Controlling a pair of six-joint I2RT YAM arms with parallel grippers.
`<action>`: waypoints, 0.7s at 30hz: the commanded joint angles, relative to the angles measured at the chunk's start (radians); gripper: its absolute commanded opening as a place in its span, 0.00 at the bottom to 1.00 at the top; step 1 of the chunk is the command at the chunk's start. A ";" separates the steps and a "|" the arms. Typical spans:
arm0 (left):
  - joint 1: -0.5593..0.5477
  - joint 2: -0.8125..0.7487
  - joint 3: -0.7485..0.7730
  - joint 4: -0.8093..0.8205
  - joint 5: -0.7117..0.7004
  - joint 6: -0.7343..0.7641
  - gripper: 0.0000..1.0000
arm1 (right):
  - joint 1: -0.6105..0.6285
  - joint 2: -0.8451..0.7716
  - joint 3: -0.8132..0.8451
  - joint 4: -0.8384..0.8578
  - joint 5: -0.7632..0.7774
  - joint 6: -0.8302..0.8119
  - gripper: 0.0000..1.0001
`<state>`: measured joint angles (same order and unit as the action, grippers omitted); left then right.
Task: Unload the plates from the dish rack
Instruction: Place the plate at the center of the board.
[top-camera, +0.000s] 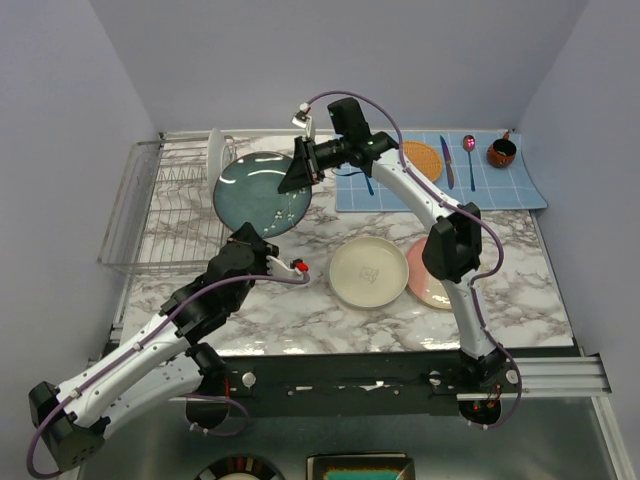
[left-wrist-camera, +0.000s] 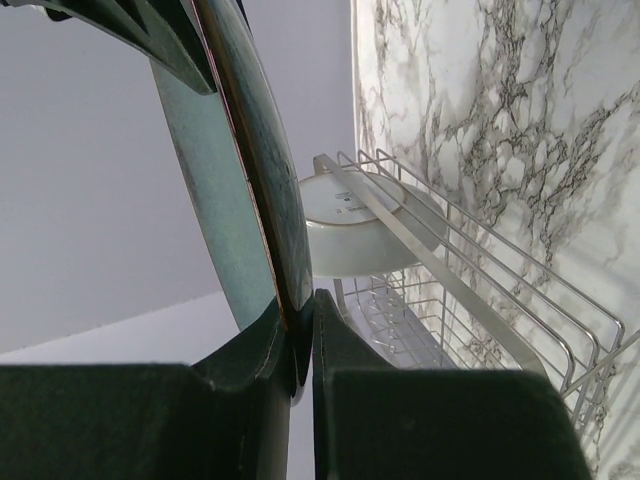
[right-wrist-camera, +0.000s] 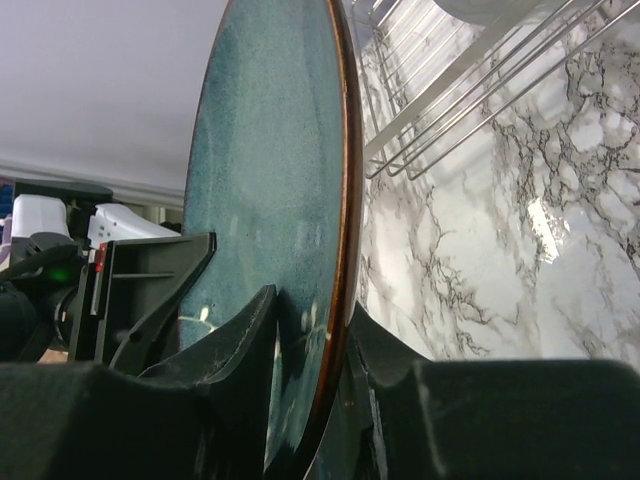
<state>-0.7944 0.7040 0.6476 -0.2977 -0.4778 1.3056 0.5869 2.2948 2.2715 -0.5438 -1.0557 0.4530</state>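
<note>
The teal plate (top-camera: 262, 192) is up off the table just right of the dish rack (top-camera: 150, 210), tilted so its glossy speckled face shows from above (a reddish-brown line runs round the rim). The left gripper (top-camera: 262, 238) pinches its near edge and the right gripper (top-camera: 300, 170) clasps its far-right edge. One white plate (top-camera: 215, 150) stands upright in a slot at the far end of the silver wire rack. A cream plate (top-camera: 368, 272) with a faint mark at its centre lies flat on the marble table (top-camera: 300, 310), and a pink plate (top-camera: 425, 275) lies just beside it, partly hidden.
</note>
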 joint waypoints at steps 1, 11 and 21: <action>0.003 -0.041 -0.003 0.097 -0.035 0.006 0.00 | -0.016 0.005 0.049 -0.007 0.014 -0.062 0.24; 0.012 -0.060 -0.034 0.106 -0.038 0.001 0.00 | -0.019 0.008 0.033 -0.027 0.020 -0.080 0.01; 0.024 -0.072 -0.052 0.129 -0.041 0.012 0.00 | -0.029 -0.005 0.026 -0.036 0.029 -0.088 0.00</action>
<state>-0.7910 0.6716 0.5850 -0.2478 -0.4679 1.3151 0.5858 2.2955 2.2730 -0.5941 -1.0447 0.4431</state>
